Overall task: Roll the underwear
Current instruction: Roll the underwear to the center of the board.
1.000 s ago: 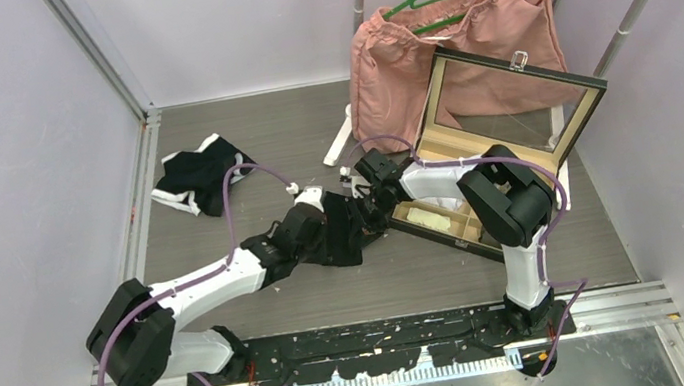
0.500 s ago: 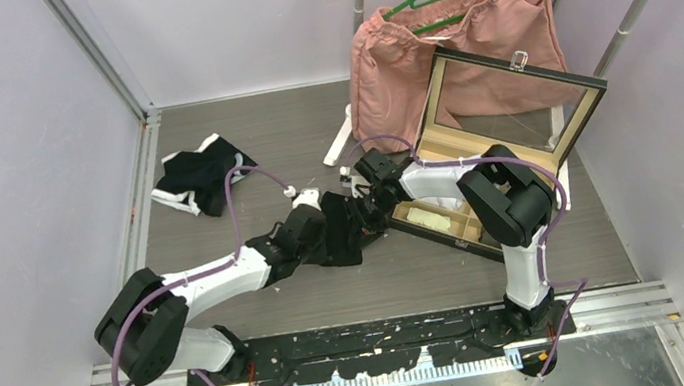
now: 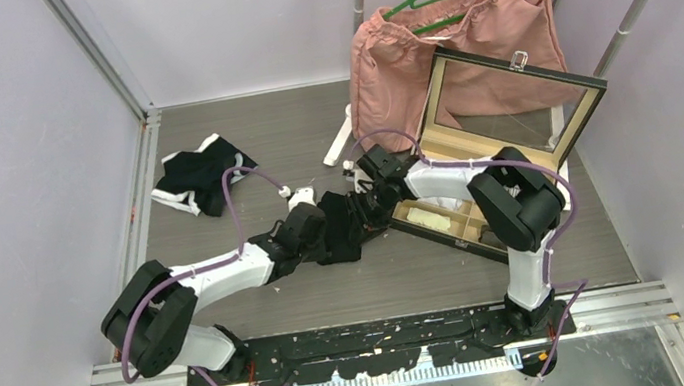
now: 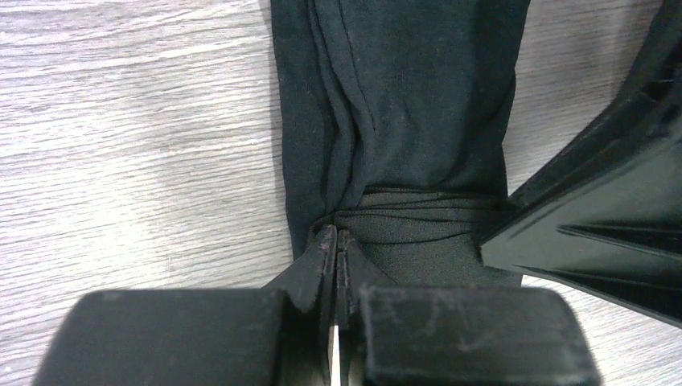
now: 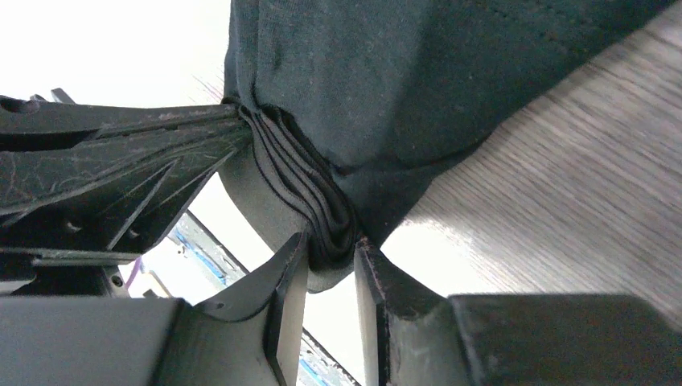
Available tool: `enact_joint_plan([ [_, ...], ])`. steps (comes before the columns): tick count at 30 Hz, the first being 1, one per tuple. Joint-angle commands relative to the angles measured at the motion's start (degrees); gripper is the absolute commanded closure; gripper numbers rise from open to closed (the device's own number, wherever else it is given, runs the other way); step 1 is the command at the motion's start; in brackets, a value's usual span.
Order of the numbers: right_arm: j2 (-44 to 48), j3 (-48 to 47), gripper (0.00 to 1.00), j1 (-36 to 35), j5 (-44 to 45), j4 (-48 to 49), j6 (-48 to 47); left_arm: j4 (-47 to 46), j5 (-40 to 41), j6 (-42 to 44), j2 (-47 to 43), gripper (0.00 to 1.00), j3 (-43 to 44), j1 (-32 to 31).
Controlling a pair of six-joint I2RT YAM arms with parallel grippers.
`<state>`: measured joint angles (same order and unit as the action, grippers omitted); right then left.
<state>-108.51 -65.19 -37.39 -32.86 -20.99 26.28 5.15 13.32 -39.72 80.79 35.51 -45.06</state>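
Top external, open case (image 3: 473,148) holding pale roll (image 3: 431,220), underwear (image 3: 341,231) beside

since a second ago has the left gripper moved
Yes, slightly: the left gripper, shut on the underwear, has edged left, away from the box.

One pair of black briefs (image 3: 336,232) lies near the middle of the grey wood-grain table (image 3: 430,271), drawn into a narrow strip with long creases rather than spread flat. The cloth is plain, soft and dark, with no print that I can see. One end is gathered into tight pleats and nipped at the closed tips of the left gripper (image 4: 335,237). The other end is bunched the same way, its stacked folds lying loose between the part-open fingers of the right gripper (image 5: 330,241). A second pair (image 3: 200,178), black with white edging, lies crumpled well apart at the far left.
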Motion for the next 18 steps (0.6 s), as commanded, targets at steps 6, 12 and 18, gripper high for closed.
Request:
enact_joint_plan([
  [6, 4.3, 0.8, 0.67, 0.3, 6.1, -1.7, -1.0, 5.2, 1.1, 0.0, 2.8, 0.99, -2.1, 0.5],
  [12, 3.0, 1.0, 0.69, 0.3, 8.1, -2.1, -1.7, 4.7, 0.4, 0.0, 3.6, 0.99, -2.1, 0.5],
  [18, 1.9, 1.7, 0.7, 0.0, 9.5, -2.3, -2.7, 4.3, -0.1, -0.1, 4.3, 0.99, -2.1, 0.5],
])
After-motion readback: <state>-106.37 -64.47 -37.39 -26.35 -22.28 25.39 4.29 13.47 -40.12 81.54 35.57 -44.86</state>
